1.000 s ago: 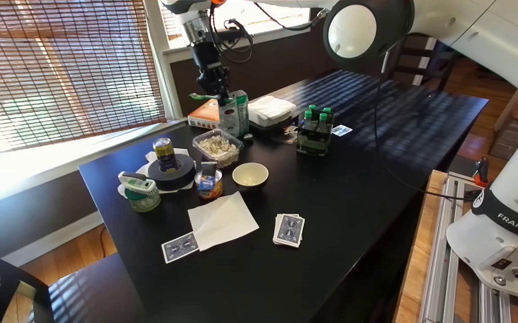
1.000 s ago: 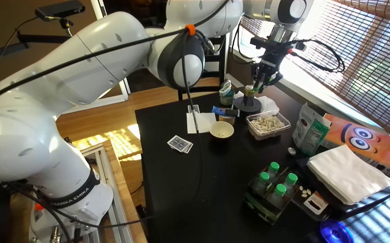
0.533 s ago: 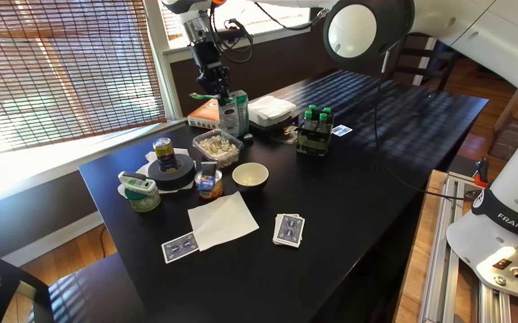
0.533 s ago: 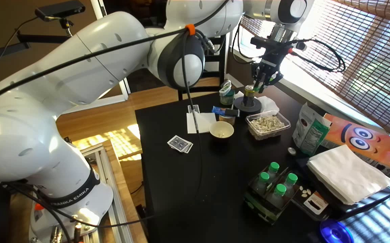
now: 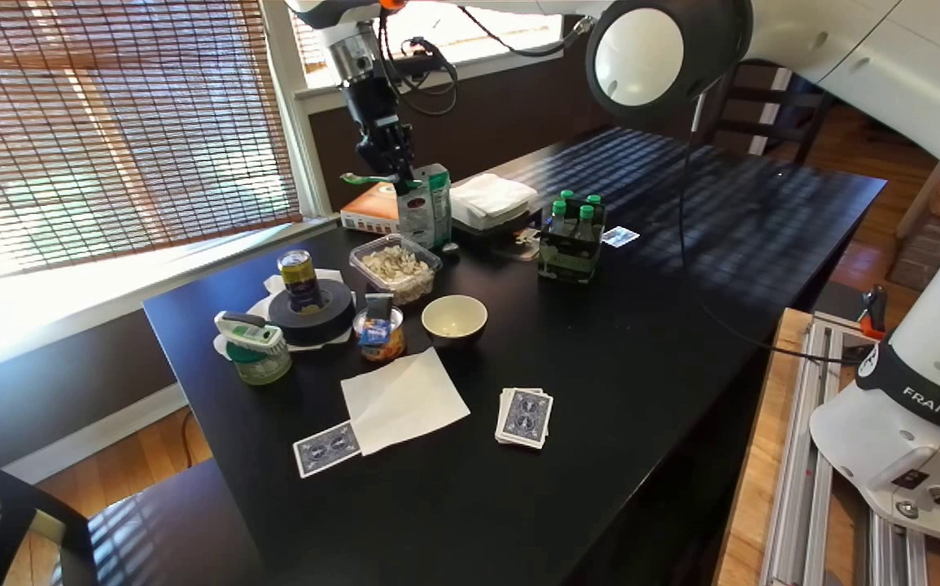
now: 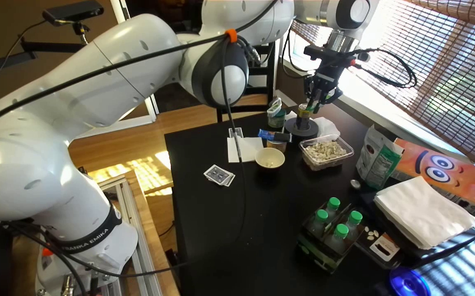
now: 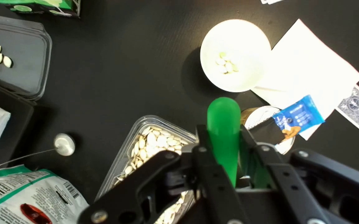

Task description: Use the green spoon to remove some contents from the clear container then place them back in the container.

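Note:
My gripper (image 5: 407, 181) is shut on the green spoon (image 5: 365, 178) and holds it roughly level above the table. In the wrist view the spoon's handle end (image 7: 223, 116) stands between the fingertips (image 7: 223, 132). The spoon's bowl end is hidden there; whether it carries anything I cannot tell. The clear container (image 7: 121, 152), full of pale seeds (image 7: 154, 141), lies below and left of the fingers in the wrist view, partly hidden by them. The container's rim shows in both exterior views (image 5: 439, 264) (image 6: 350, 150). The gripper (image 6: 316, 107) is high above the table, apart from the container.
A cream bowl (image 5: 454, 313) with a few seeds stands beside the container. A can with a blue packet (image 5: 376, 332), a yellow can (image 5: 299, 277) on a black roll (image 5: 331, 317), a pouch (image 5: 425, 216) and a bottle carrier (image 5: 569, 252) stand around. A napkin stack (image 6: 424, 209) lies nearby.
The gripper and the spoon have shifted slightly to the left in both exterior views. The spoon stays held. The objects on the table have not moved.

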